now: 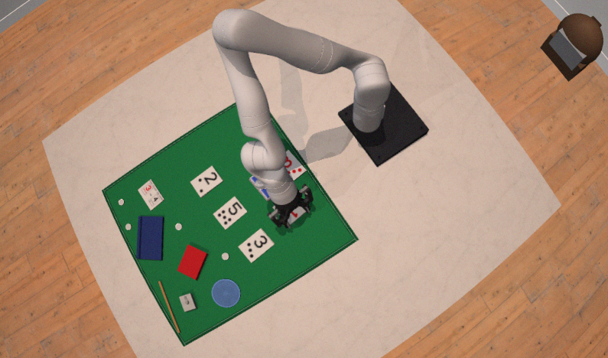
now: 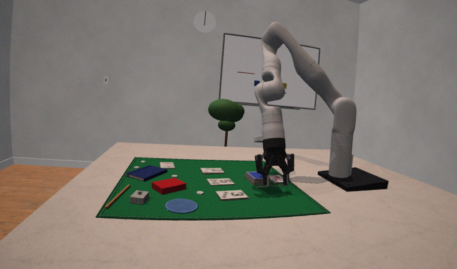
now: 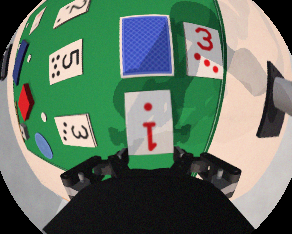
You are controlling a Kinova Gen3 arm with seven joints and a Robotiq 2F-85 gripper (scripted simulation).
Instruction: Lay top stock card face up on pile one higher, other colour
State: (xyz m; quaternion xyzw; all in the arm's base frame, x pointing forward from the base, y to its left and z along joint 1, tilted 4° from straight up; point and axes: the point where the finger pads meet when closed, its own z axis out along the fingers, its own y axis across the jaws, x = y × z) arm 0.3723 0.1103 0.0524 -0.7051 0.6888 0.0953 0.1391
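Your black gripper [image 1: 295, 217] [image 2: 276, 184] [image 3: 150, 153] grips thin, rectangular red-1 card [image 1: 297, 213] [image 2: 269, 186] [image 3: 149, 122], face up over green mat [image 1: 305, 248] [image 2: 276, 207] [image 3: 104, 100], near crosshatched blue-backed stock [image 1: 264, 193] [image 2: 253, 176] [image 3: 146, 46].

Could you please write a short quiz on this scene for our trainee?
1. Which numbered face-up pile should receive the red 1 card?
2. True or false: the red box sits apart from the navy book.
3. The red 1 card is: A) back on the stock; B) between the fingers of the end effector; C) on the blue disc.

Key: 1. The black 2; 2. True; 3. B.
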